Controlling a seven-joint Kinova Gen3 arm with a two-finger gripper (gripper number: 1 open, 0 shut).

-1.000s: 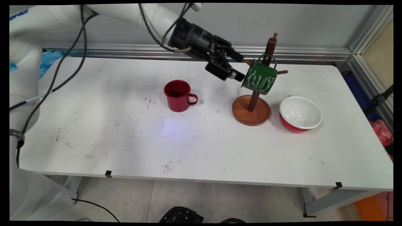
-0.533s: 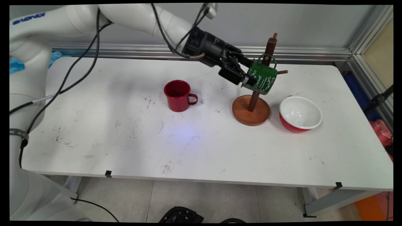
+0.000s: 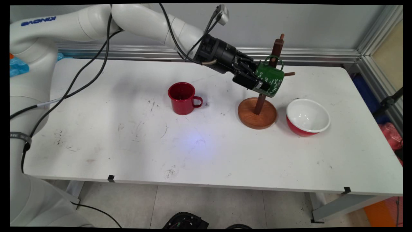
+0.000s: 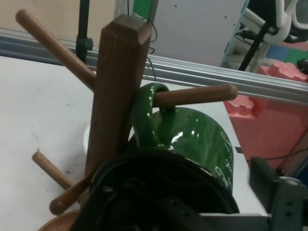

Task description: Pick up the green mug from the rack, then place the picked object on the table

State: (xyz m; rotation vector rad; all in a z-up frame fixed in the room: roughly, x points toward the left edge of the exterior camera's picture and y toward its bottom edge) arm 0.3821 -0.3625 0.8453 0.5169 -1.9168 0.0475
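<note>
At the black tool (image 3: 257,81), the mug (image 3: 272,82) is green with white scrollwork and lettering. Its rack (image 3: 257,112) is dark brown wood. Beyond it, the bowl (image 3: 308,117) is red outside, white inside. Behind the tool, the cup (image 3: 182,98) is red; the desk (image 3: 206,148) is white.

The gripper (image 3: 261,84) has travelled toward the table's (image 3: 206,151) right end, from open air between the red cup and the mug tree to the green mug (image 3: 272,80) hanging on the tree. A second ago its fingers were clear of the mug and spread; half a second ago they reached its rim; now one finger (image 4: 281,195) lies along the outside of the mug's wall and the mug's dark mouth sits right against the gripper's linkage.
</note>
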